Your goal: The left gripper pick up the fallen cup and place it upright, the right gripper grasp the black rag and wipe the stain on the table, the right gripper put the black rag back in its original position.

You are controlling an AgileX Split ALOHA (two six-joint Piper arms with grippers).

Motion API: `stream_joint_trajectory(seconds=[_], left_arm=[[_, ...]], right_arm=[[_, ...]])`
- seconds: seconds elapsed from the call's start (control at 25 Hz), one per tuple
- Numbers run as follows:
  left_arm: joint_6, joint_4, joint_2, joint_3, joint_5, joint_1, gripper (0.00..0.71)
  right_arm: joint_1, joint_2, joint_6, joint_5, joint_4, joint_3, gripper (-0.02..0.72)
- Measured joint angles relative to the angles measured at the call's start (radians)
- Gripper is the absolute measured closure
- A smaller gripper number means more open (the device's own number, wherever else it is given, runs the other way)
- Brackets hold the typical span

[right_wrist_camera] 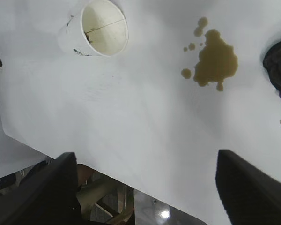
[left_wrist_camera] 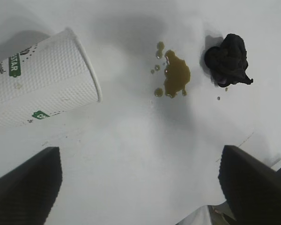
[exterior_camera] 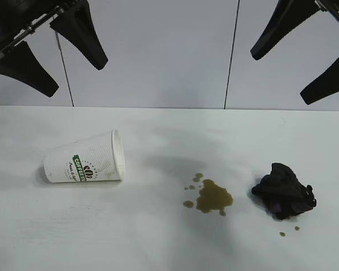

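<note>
White paper, lying on its side: the cup [exterior_camera: 86,159] is the first thing I must deal with, and it rests on the table [exterior_camera: 158,243] at the exterior view's left, its rolled rim facing the stain [exterior_camera: 213,197] and its base pointing away from it. My left gripper [exterior_camera: 51,53] hangs above and in front of the cup, fingers spread wide and holding nothing, clear of everything. I judge the step in hand to be the reach down for the cup, not yet begun in earnest.

To do it well I would come down across the cup's body, not along it, one finger on each side of the textured wall near the middle, so that the taper does not squirt it out as I close. The paper will crush easily, so I would close only until it stops sliding. Then lift, turn the base down, and set it on bare table away from the stain, so as not to smear the liquid.

Farther across, the olive-brown stain sits between the cup and the black rag [exterior_camera: 284,191], with small droplets around it. The rag lies bunched just beyond the stain, not touching it. Above it my right gripper [exterior_camera: 300,55] waits, fingers parted and empty, well off the table.
</note>
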Motion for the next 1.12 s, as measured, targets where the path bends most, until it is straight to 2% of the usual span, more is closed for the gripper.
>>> stream_joint_trajectory(seconds=[0.72,1.0,1.12], left_arm=[[0.000,0.000,0.000,0.000,-0.006,0.000,0.056],[0.000,0.000,0.000,0.000,-0.149,0.000,0.056],[0.042,0.000,0.000,-0.013,-0.175,-0.006,0.056]], right_arm=[[0.000,0.000,0.000,-0.001,0.000,0.000,0.147],[0.000,0.000,0.000,-0.001,0.000,0.000,0.147],[0.000,0.000,0.000,-0.001,0.000,0.000,0.147]])
